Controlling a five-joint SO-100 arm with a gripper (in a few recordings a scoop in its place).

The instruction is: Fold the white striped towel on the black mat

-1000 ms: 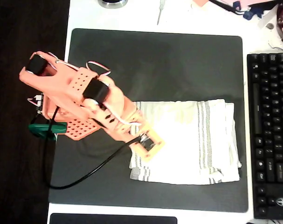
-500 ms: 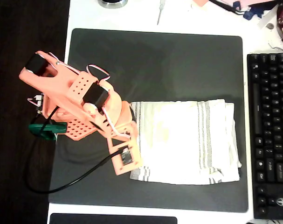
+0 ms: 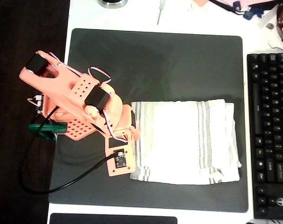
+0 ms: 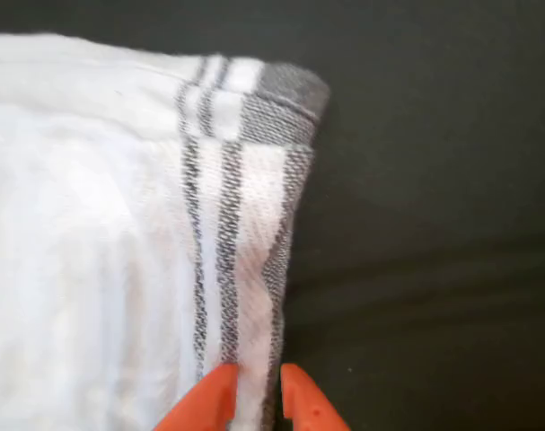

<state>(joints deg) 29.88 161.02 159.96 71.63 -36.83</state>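
One white striped towel (image 3: 188, 142) lies folded over on the lower right part of the black mat (image 3: 155, 60), its grey stripes running along the left edge and again nearer the right in the overhead view. Its right edge reaches close to the mat's right border, just short of the black keyboard (image 3: 269, 135) beside the mat. In the wrist view the towel (image 4: 119, 233) shows its striped hem and a folded corner against the dark mat (image 4: 434, 224). The gripper (image 4: 257, 395) has its two orange fingertips (image 4: 303, 400) nearly together, over that striped hem, not yet gripping it. From overhead, the orange arm (image 3: 76, 100) reaches in from the left, its wrist end right at the towel's left edge, and a black cable (image 3: 62, 179) loops across the mat below it.
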